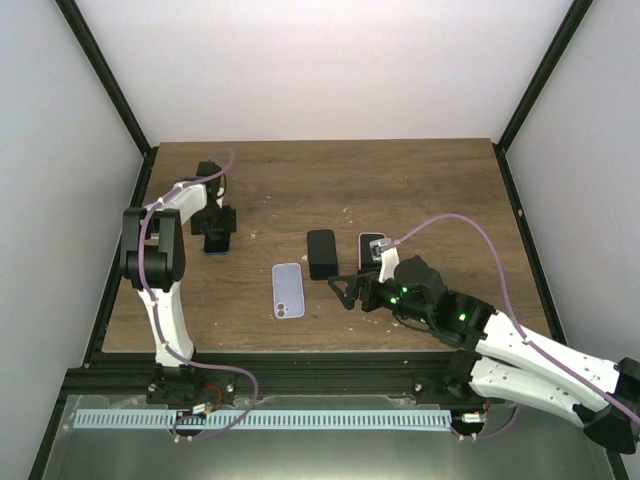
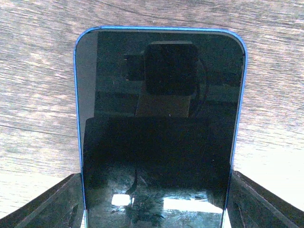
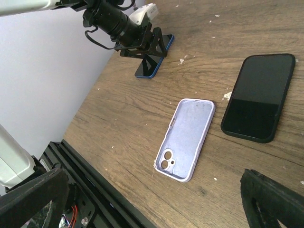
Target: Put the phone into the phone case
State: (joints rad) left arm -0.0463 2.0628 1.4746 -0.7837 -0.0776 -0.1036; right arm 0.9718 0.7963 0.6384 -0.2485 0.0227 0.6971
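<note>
White enclosure walls point(image 1: 300, 60) and a black frame point(image 1: 110, 85) surround the wood-grain table point(image 1: 420, 190). At the left rear, the left gripper point(image 1: 218, 235) is clamped on the blue phone point(image 2: 161, 118), its fingers point(image 2: 57, 204) against the two long edges. The right gripper point(image 1: 350, 293) hangs near the centre front, jaws spread wide and holding nothing. The lavender phone case point(image 3: 186, 137) lies empty, inside up, mid-table, just beside a black phone point(image 3: 259, 97). Pale specks point(image 3: 181, 61) dot the surface.
</note>
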